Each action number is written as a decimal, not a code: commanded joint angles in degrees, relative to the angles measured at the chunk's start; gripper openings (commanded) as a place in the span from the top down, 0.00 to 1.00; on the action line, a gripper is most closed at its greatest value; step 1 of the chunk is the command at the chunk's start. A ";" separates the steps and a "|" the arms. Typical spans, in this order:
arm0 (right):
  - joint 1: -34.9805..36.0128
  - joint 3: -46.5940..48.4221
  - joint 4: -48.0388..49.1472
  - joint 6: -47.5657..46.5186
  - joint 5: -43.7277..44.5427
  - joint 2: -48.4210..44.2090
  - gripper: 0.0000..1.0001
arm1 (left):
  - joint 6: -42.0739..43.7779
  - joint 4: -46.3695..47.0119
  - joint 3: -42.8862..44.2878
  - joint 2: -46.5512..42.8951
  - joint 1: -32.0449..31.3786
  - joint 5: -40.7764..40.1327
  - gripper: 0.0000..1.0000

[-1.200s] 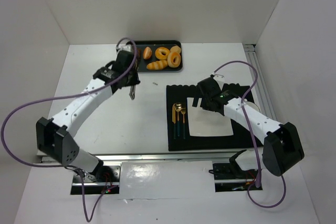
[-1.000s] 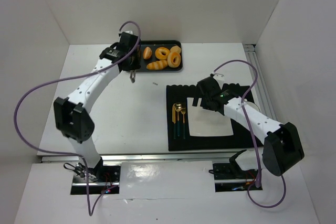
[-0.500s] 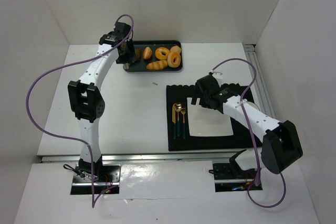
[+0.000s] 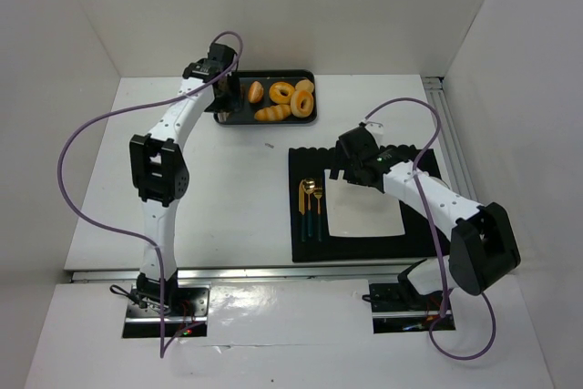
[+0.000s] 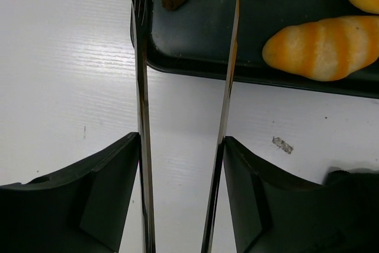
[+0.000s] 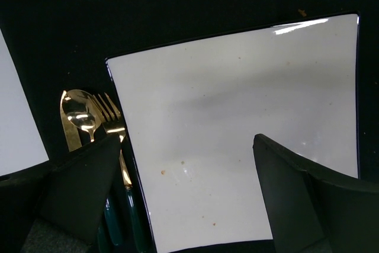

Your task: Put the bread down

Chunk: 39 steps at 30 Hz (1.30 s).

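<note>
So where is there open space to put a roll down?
The white plate is bare, bordered by gold cutlery on its left and the black mat all around. The table left of the mat is open too. The tray is crowded with breads.

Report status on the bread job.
Left hand grips tongs, open at left end of tray. Bread roll untouched on tray. Right hand open, empty, above plate. Plate bare.
</note>
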 commanded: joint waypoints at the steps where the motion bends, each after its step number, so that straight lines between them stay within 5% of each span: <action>1: -0.36 2.52 2.77 -0.38 0.71 0.54 0.00 | 2.56 3.11 2.01 0.20 -0.06 -2.66 0.30; 20: -0.36 2.52 1.71 0.14 0.71 1.60 0.00 | 6.17 5.13 7.20 6.96 0.47 1.48 0.30; 29: -0.36 4.98 -0.74 1.29 1.86 -1.30 0.00 | 4.15 6.19 3.78 1.79 1.00 1.57 0.64; 39: -0.36 9.73 -1.54 -1.09 3.87 -7.54 0.00 | 4.24 6.89 -12.29 -20.96 -0.49 4.10 0.75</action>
